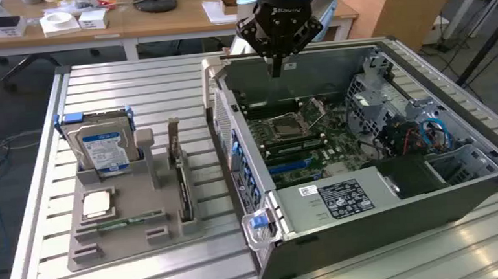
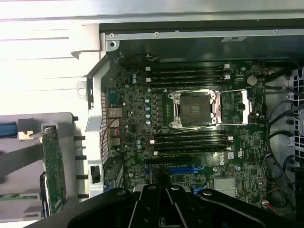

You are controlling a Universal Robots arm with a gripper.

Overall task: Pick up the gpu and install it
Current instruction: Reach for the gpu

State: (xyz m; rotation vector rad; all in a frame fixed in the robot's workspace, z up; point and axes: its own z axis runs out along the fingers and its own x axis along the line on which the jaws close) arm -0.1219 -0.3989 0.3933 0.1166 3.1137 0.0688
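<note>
The gpu (image 1: 181,182), a thin green card, stands on edge in the grey holder (image 1: 108,252) at the exterior view's left, beside the open computer case (image 1: 459,185). In the wrist view the gpu (image 2: 53,173) shows as a green board with a silver end bracket. My gripper (image 1: 276,70) hangs above the far part of the case, over the motherboard (image 1: 301,143), well apart from the gpu. Its fingers are shut with nothing between them. In the wrist view the gripper (image 2: 164,183) points at the motherboard (image 2: 142,109) near a blue slot (image 2: 178,168).
The holder also carries a hard drive (image 1: 102,145) with a blue-white label, a processor (image 1: 97,204) and a RAM stick (image 1: 129,219). Cables (image 1: 422,135) and drive cages fill the case's right side. All this stands on a slatted metal table (image 1: 124,82), with a wooden desk (image 1: 164,21) behind it.
</note>
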